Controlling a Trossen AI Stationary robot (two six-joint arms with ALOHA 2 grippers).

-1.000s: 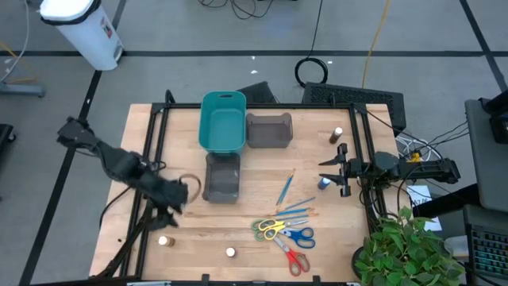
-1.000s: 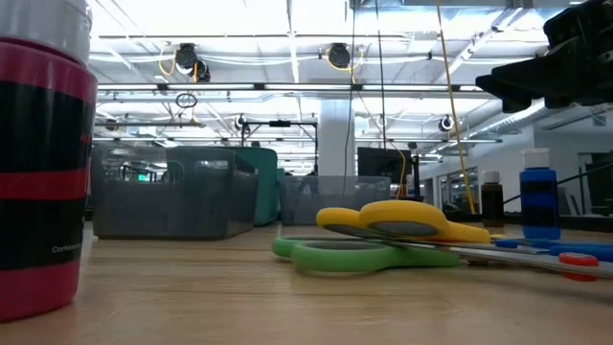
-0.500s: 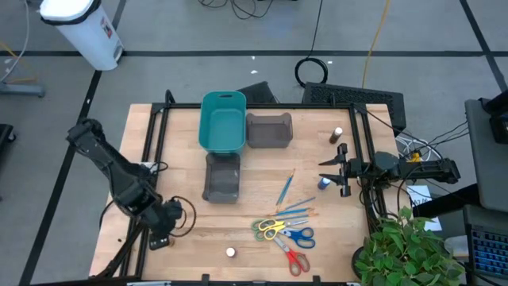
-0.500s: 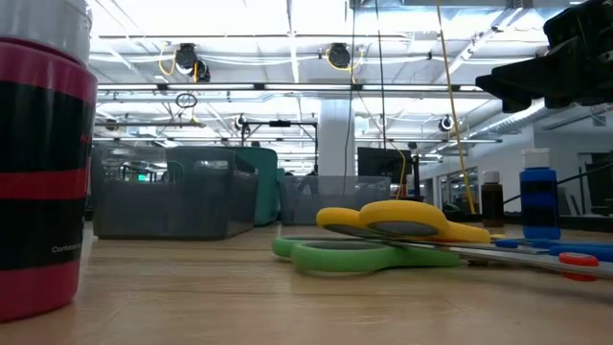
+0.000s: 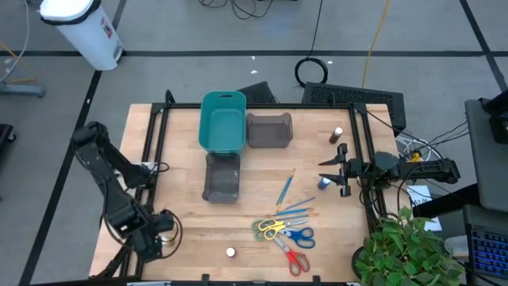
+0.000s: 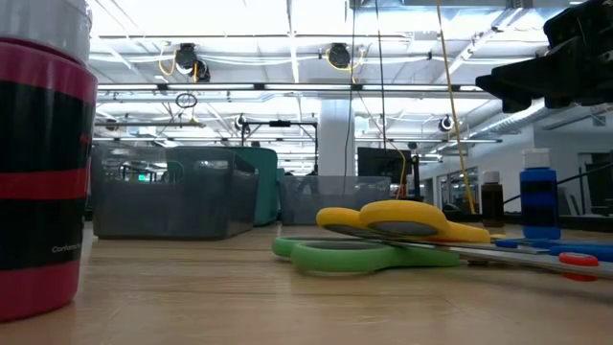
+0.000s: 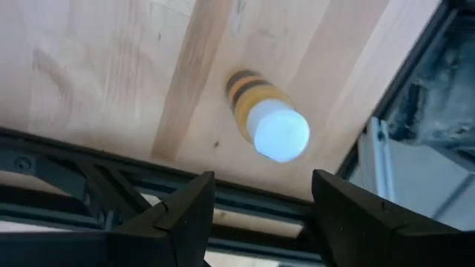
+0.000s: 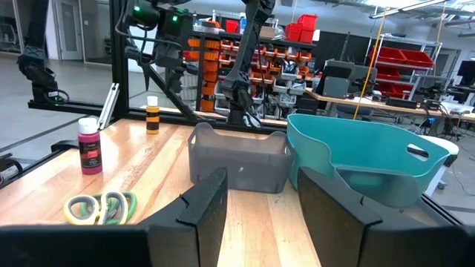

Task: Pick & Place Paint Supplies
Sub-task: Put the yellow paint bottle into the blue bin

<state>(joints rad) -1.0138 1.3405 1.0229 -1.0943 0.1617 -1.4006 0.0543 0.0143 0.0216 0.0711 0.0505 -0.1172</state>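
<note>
**Paint supplies on the table, both grippers empty**

High view. Left gripper [image 5: 151,238] sits at the lower left of the frame, over the table's [image 5: 182,214] left front corner; its fingers cannot be made out here. Right gripper [image 5: 340,178] hangs at the right edge of the table, just beside a blue paint bottle [image 5: 324,183]. A brown, white-capped bottle [image 5: 338,134] stands above it in the frame. Upper centre: a teal bin [image 5: 222,121], a grey bin [image 5: 269,130] to its right, and a second grey bin [image 5: 223,176] below. Lower centre: green-yellow scissors [image 5: 270,229], blue scissors [image 5: 297,236], red scissors [image 5: 294,260], with thin brushes [image 5: 287,191] above them. A white-capped bottle [image 5: 230,253] stands alone at the bottom edge.

Low view. A red-and-black paint bottle [image 6: 38,172] fills the left edge. The green-yellow scissors [image 6: 383,238] lie flat at centre. The blue bottle [image 6: 538,205] and brown bottle [image 6: 491,199] stand upright at the right, with the bins behind.

Left wrist view. The left gripper [image 7: 256,211] has its fingers apart, holding nothing. A yellow-and-black, white-capped paint bottle [image 7: 263,119] stands on the wood between and beyond them, near the table edge.

Right wrist view. The right gripper [image 8: 256,204] has its fingers apart and empty. Beyond them are the grey bin [image 8: 237,159], the teal bin [image 8: 367,159], the red bottle [image 8: 90,146], a yellow bottle [image 8: 152,116] and scissors [image 8: 100,206].
</note>
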